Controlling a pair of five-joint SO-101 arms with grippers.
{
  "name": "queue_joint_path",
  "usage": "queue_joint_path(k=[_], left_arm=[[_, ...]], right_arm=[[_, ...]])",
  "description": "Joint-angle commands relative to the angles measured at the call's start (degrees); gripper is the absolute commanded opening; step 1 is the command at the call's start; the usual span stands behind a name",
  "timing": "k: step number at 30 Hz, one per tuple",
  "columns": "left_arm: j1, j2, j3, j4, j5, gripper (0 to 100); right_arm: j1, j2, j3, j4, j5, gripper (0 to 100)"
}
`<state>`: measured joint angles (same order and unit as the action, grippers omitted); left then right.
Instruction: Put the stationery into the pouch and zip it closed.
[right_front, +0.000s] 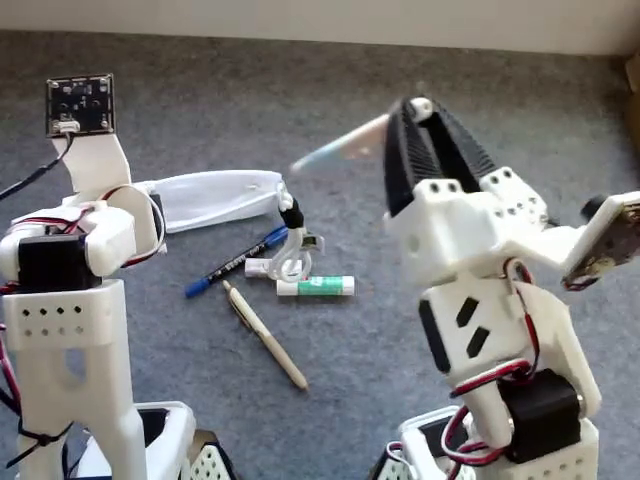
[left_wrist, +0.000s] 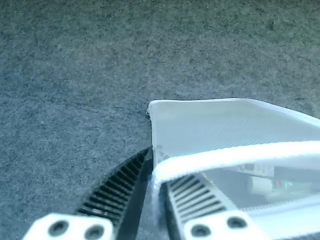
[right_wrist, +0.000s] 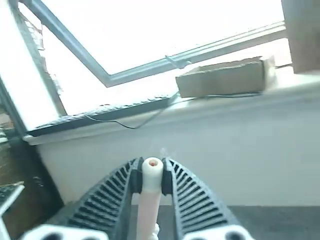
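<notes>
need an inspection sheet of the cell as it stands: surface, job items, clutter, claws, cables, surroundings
Surface: grey carpet.
Job's things: white mesh pouch on the carpet; blue pen, beige pen, white-and-green tube and a white looped item, kind unclear, lie loose near its end.
Clutter: nothing seen.
Claws: left claw shut on the pouch's edge; right claw raised off the carpet, shut on a white stick.
Cables: red, black and white wires run along both arms.
Surroundings: window, cardboard box on the sill, white wall.
</notes>
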<state>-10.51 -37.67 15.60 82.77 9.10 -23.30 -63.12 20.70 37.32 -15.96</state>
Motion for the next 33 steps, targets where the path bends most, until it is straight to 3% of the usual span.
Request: queue_joint_path(k=[1,9,13,19,33], left_arm=[[1.54,0.13,-1.36,-0.18,0.62,1],[1.54,0.13,-1.36,-0.18,0.7,1],[1.54,0.13,-1.36,-0.18,0.7,1],[1.54,0.13,-1.36,-0.18,0.7,1],[1.45,0.13,-1.36,-0.18,0.7,1]], right_arm=[[-5.67,-0.48,-3.03,-6.55,3.43,0.5],[-19.03,-0.48,7.25,-21.76,18.55,0.5],[-22.37,-0.92,13.93,-26.68,23.91,0.5],[-25.45,-0.66,16.31,-26.68,24.35,0.5],[-25.27,4.97,19.21,-26.51,24.35,0.5]])
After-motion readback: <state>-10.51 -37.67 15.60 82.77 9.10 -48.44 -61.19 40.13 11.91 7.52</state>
